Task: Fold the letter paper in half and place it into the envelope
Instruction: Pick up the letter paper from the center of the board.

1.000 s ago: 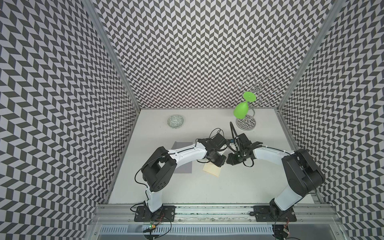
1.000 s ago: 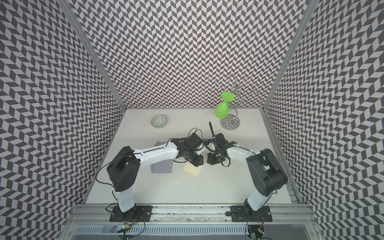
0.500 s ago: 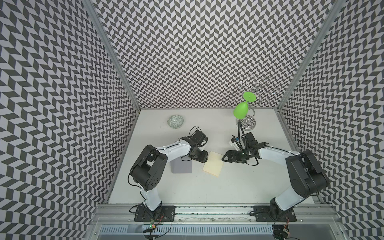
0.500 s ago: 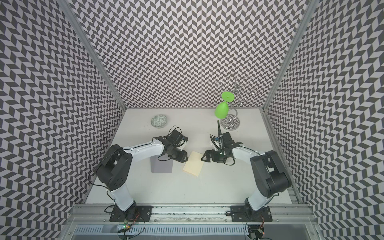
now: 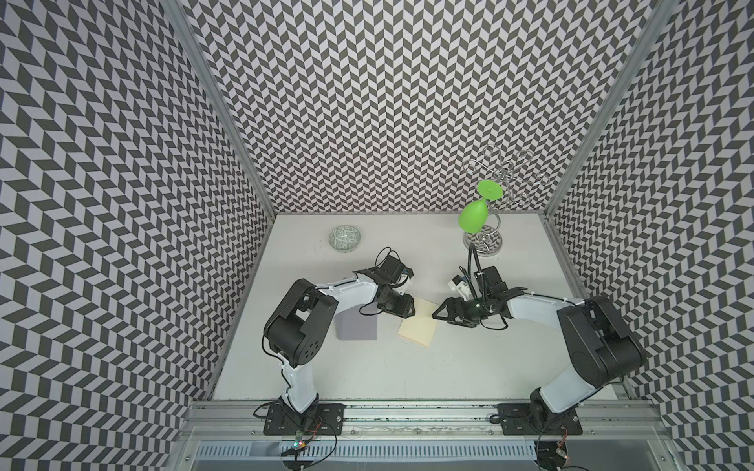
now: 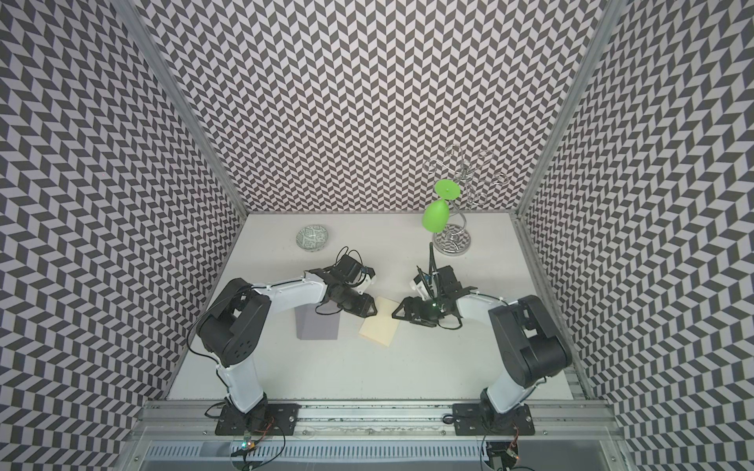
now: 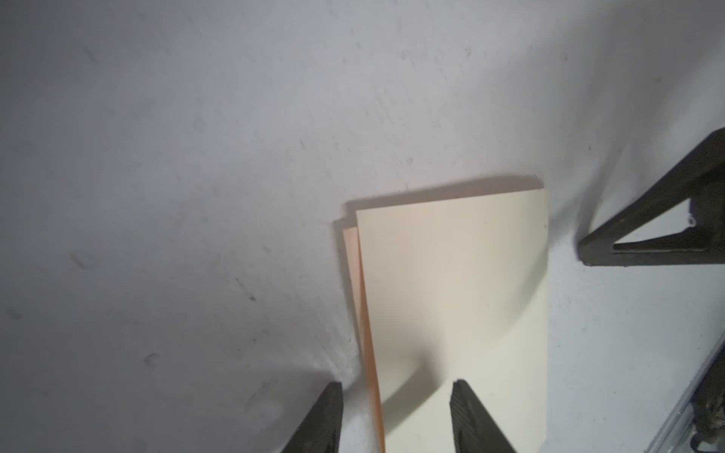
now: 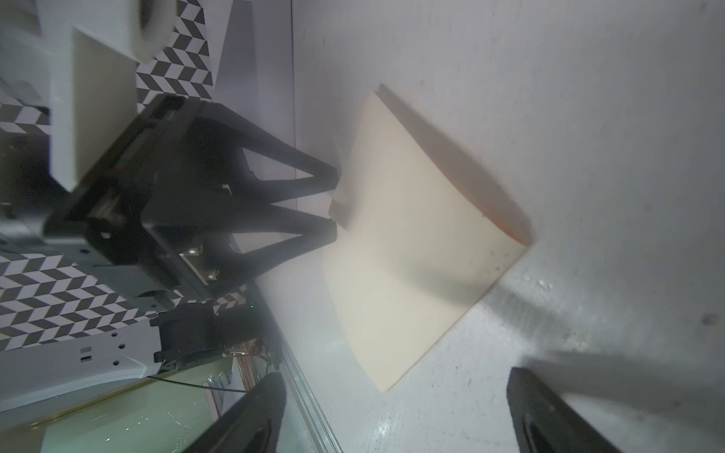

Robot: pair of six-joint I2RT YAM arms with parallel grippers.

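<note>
A: Left gripper (image 8: 334, 204) is seen half parted, astride a corner of the folded letter paper (image 5: 418, 328).
B: Right gripper (image 8: 394, 378) is spread wide, nothing held; paper is laid beside the envelope (image 5: 357, 326), apart.

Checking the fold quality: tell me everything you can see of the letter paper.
The letter paper is a thin sheet folded in half, cream side up, a peach strip peeking along one edge. Its top layer bows up. It lies on the white table, apart from the grey envelope. The open left gripper sits at one corner; contact is unclear.
</note>
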